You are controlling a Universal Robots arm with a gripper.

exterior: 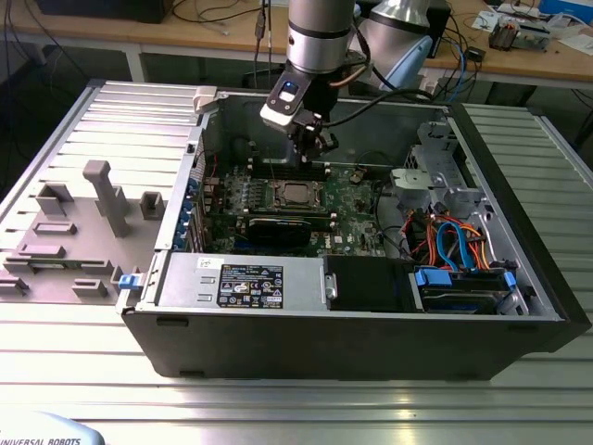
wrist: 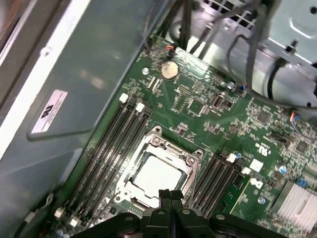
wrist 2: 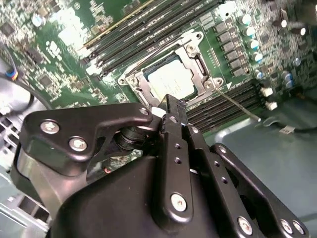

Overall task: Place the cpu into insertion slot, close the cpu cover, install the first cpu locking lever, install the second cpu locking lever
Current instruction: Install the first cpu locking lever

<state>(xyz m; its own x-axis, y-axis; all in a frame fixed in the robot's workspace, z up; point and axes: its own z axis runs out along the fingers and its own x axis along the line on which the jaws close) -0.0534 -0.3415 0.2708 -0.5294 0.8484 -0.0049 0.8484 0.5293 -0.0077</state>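
Right at the front of both wrist views, the gripper (wrist: 171,194) has its two black fingers pressed together with nothing between them. It hangs just above the near edge of the cpu (wrist: 157,173), not touching it as far as can be seen. The cpu sits in the insertion slot (wrist 2: 132,81), silvery top facing up. The cpu cover (wrist: 163,146) lies flat around the chip's edges. In the second wrist view a thin metal rod (wrist 2: 237,105) angles out from one corner of the slot. Long black memory slots (wrist: 111,148) run along both sides on the green board (wrist: 208,106). In the exterior view the board lies inside an open computer case (exterior: 324,343) on a ribbed metal table (exterior: 278,408), with a wooden desk (exterior: 185,37) beyond.
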